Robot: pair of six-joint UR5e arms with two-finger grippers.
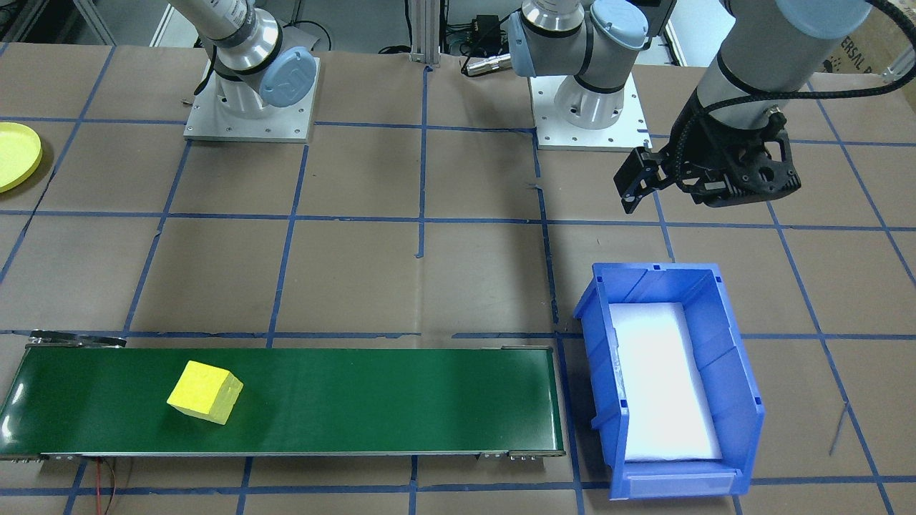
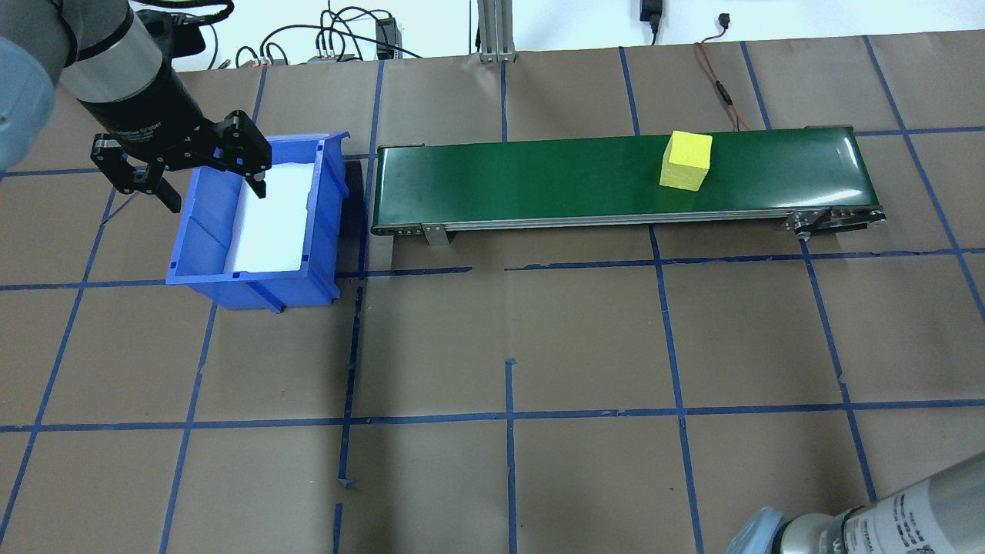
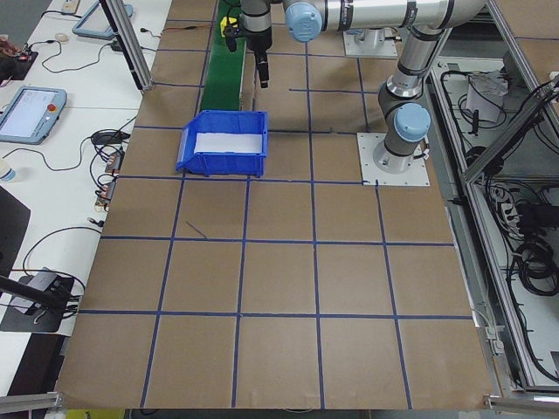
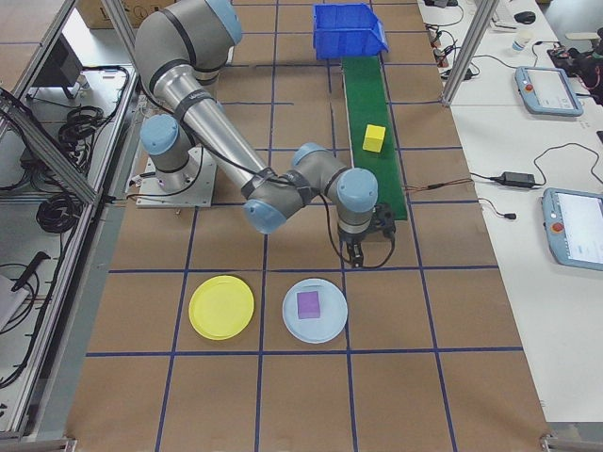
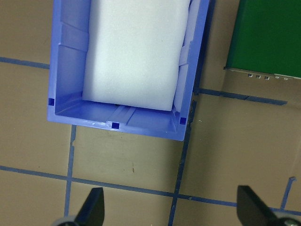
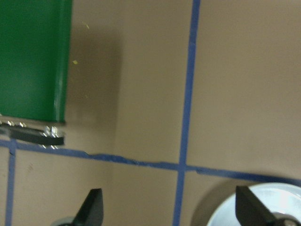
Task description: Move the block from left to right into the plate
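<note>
A yellow block [image 1: 204, 392] [image 2: 686, 160] [image 4: 374, 137] lies on the green conveyor belt [image 2: 539, 173], towards its right end in the overhead view. The yellow plate [image 4: 221, 307] [image 1: 14, 155] sits bare on the table, beyond that end of the belt. My left gripper [image 2: 212, 188] [image 5: 171, 212] hangs open and holds nothing, above the near right corner of the blue bin [image 2: 208, 223]. My right gripper [image 4: 358, 254] [image 6: 171, 212] is open with nothing in it, above the table just off the belt's end and between the belt and the plates.
The blue bin [image 1: 737, 400] [image 5: 66, 61] with a white foam liner stands at the belt's left end. A pale blue plate [image 4: 330, 325] holding a purple block [image 4: 308, 304] sits beside the yellow plate. Blue tape lines grid the brown table.
</note>
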